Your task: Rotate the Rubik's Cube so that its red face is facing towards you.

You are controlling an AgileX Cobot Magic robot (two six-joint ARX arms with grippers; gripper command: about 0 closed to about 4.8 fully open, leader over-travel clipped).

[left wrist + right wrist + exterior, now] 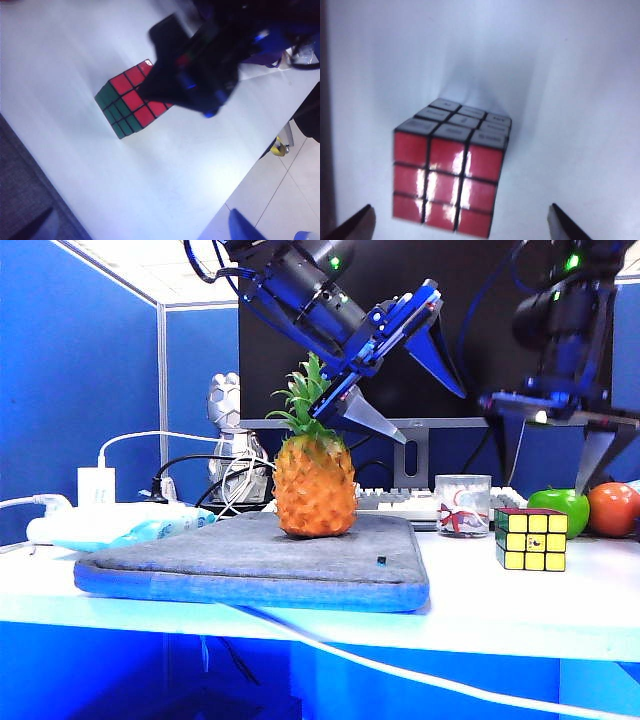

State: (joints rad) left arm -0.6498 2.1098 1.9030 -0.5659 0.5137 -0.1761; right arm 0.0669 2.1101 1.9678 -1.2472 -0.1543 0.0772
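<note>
1. Charger: a white plug-in block [96, 485] with white cables stands at the far left of the exterior view, beside a pale blue packet [140, 527] on the white tabletop [470, 595].
2. A grey-blue padded fabric mat [250, 558] lies next, carrying an orange plastic pineapple with a green crown [314, 483].
3. The left gripper [418, 390] hangs in the air above and just right of the pineapple, its dark pointed jaws spread wide with nothing between them, well apart from the cube.
4. A clear glass jar with red markings [463, 504] stands in front of a white keyboard [400, 502].
5. The small 3x3 Rubik's Cube with black grid lines [530, 539] rests on the tabletop right of the mat, yellow side towards the exterior camera.
6. The red face [447, 187] shows clearly only in the wrist views, turned upwards.
7. The right gripper [460, 222] hovers above the cube, jaws wide apart and not touching it; only its two dark tips [355, 224] show, cut off at the frame edge.
8. A green apple [562, 506] and a red-orange round fruit [613, 508] sit behind the cube, the former partly hidden by it.
</note>
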